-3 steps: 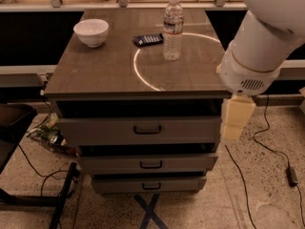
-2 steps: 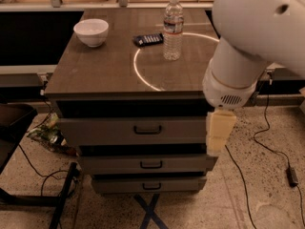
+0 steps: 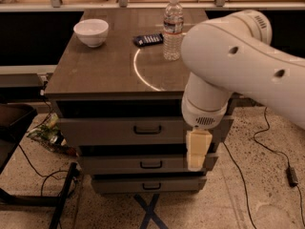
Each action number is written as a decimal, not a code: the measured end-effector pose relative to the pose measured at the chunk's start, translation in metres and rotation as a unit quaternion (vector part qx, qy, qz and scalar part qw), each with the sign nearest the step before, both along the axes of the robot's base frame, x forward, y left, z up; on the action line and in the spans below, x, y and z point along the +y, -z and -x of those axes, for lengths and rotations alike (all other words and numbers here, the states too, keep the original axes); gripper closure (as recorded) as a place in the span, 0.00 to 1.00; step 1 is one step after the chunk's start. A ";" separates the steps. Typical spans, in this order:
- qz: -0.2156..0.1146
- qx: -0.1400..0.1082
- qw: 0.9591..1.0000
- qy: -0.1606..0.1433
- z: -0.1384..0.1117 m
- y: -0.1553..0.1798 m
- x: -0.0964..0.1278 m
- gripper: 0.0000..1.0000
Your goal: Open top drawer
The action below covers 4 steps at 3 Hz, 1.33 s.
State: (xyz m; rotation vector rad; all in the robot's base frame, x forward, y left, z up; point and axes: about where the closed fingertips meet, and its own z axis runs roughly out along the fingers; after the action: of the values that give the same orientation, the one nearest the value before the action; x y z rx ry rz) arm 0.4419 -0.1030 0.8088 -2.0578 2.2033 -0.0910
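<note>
1. Robot arm point(image 3: 238, 61): white and thick-jointed. It is reached in from the right edge across the right side of the cabinet, with its wrist turned downward.

2. Cabinet point(image 3: 105, 75): a dark brown top is carried over three grey drawers. A pale curved ring of light is cast on the top.

3. Top drawer point(image 3: 105, 130): the widest of the three, placed directly beneath the tabletop, with a dark gap above it. A dark loop handle point(image 3: 147, 129) is fixed at the centre of its front. The drawer appears closed.

4. Middle drawer point(image 3: 114, 164): narrower, with a smaller handle.

5. Bottom drawer point(image 3: 119, 185): the narrowest, just above the floor.

6. Gripper point(image 3: 198, 150): cream-coloured, hung below the wrist. It is seen in front of the right end of the top drawer's front and is lowered to the middle drawer, well right of the handle. Nothing is seen held in it. It is released, but whether a drawer front is touched cannot be told.

7. Bottle point(image 3: 173, 28): clear plastic, capped, stood upright at the back right of the top.

8. Bowl point(image 3: 91, 32): white, set at the back left.

9. Dark flat packet point(image 3: 148, 40): laid just left of the bottle.
</note>
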 end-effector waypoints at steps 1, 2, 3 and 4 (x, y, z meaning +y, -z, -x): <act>0.027 0.011 1.000 -0.012 -0.010 0.020 0.024 0.00; 0.043 0.021 0.998 -0.044 -0.022 0.056 0.054 0.00; 0.057 0.031 0.996 -0.065 -0.030 0.083 0.073 0.00; 0.060 0.050 0.994 -0.078 -0.037 0.114 0.089 0.00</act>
State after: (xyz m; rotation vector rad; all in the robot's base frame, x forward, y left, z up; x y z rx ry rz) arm 0.4786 -0.0137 0.6947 -2.3410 2.1300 -0.1109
